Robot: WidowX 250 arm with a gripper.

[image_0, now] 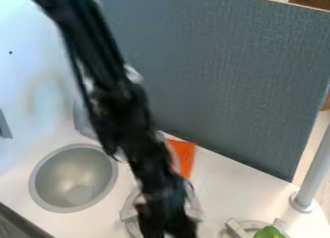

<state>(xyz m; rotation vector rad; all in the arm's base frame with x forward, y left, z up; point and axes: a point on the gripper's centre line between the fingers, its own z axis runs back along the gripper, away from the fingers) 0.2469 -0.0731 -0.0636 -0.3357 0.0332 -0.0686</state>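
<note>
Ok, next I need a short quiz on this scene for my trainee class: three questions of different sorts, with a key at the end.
1. Multiple choice: what shape is the rim of the metal basin? A) square B) round C) triangular
2. True or false: in the view, the black gripper is between the basin and the green item.
3. Fill in: the colour of the piece partly hidden by the arm is ____.

Key: 1 B; 2 true; 3 orange.
</note>
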